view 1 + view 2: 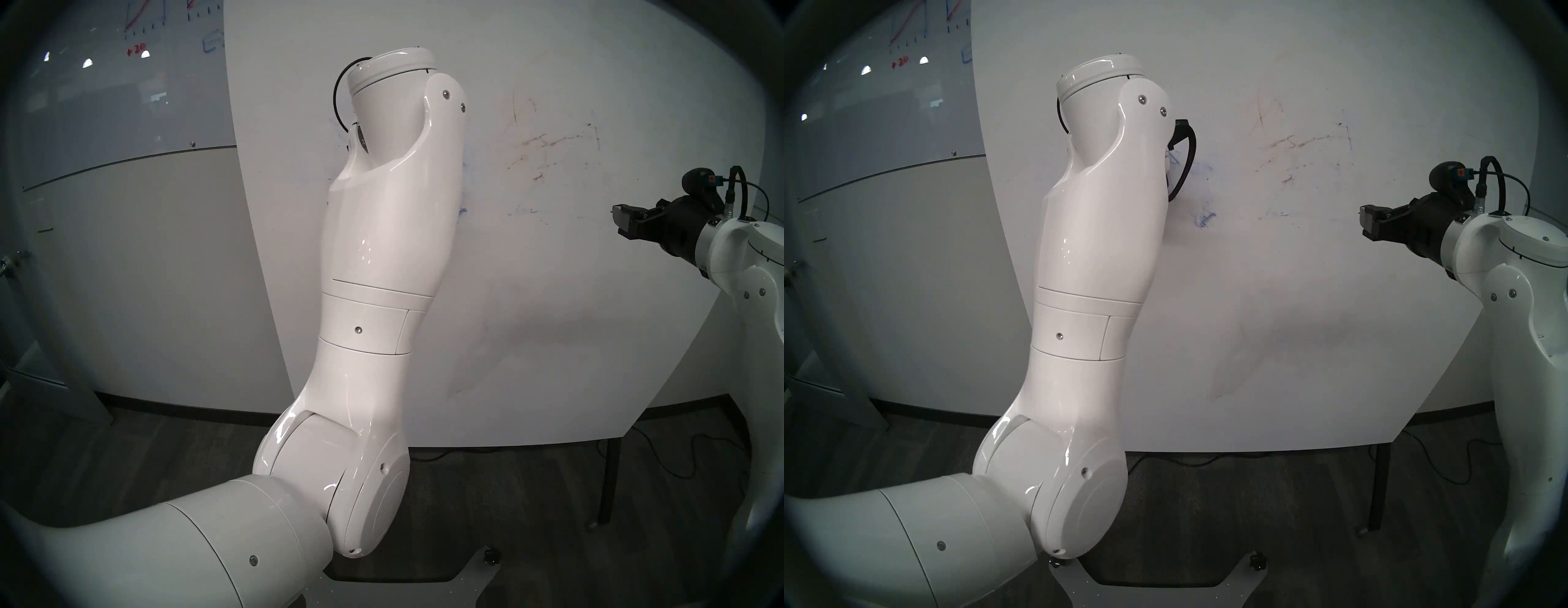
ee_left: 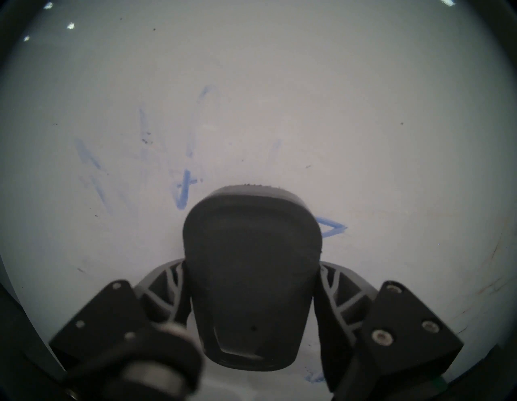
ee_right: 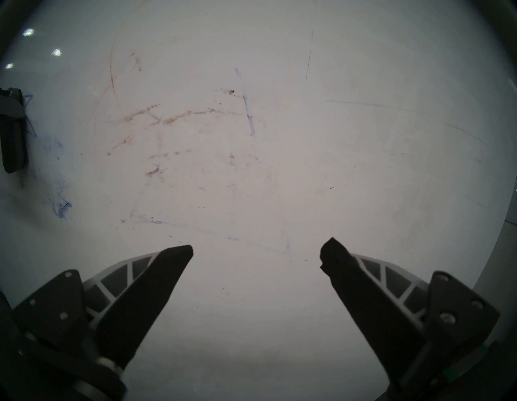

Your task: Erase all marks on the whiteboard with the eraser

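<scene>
Clamping the eraser between its fingers, the left claw presses the pad's far end against the whiteboard. Beyond the pad, smeared blue marks fan out above and beside it. Off to the side, the right claw hangs released, facing brownish streaks on the board.

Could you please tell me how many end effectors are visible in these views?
2. The left end effector is shut on the eraser at the whiteboard, mostly hidden behind its own arm from the head. The right end effector stands open farther right, empty.
</scene>
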You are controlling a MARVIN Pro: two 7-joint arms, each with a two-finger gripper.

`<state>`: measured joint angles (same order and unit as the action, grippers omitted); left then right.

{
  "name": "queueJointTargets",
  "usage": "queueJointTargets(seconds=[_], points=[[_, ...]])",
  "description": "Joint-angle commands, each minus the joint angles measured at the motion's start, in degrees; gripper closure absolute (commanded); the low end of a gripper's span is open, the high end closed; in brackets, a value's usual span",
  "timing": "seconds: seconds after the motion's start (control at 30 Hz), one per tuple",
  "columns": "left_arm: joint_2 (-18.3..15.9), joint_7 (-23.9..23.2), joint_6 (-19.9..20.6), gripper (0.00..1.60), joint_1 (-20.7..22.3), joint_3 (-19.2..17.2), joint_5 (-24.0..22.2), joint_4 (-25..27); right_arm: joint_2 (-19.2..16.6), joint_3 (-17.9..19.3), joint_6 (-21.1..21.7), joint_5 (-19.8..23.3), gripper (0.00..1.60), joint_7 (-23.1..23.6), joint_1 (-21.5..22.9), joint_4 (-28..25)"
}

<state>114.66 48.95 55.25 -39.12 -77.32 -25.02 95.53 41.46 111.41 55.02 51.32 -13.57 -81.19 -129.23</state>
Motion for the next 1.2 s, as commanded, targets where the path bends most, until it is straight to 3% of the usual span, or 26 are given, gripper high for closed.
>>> queueJointTargets(seconds=[0.0,0.2,0.67,0.93,1.17], points=[[0.3,-0.8,-0.2,1.60,6.5,0.8,-0.2,1.3,-0.2,0.2,-0.2,-0.1,0.00,0.0,0.4,-0.3],[0.3,-0.8,-0.2,1.60,7.8,0.4,-0.6,0.2,-0.2,0.2,-0.3,-0.1,0.00,0.0,0.5,-0.3],[0.3,2.9,-0.2,1.60,13.8,-2.3,-4.8,-9.2,-0.3,0.1,-0.4,-0.1,0.00,0.0,0.5,-0.3],[0.3,5.5,-0.2,1.60,10.5,-1.9,-7.6,-9.2,-0.3,0.1,-0.4,-0.1,0.00,0.1,0.5,-0.3],[0.3,4.7,-0.2,1.60,5.0,1.2,-8.5,-6.0,-0.3,0.2,-0.3,-0.1,0.00,0.0,0.5,-0.3]])
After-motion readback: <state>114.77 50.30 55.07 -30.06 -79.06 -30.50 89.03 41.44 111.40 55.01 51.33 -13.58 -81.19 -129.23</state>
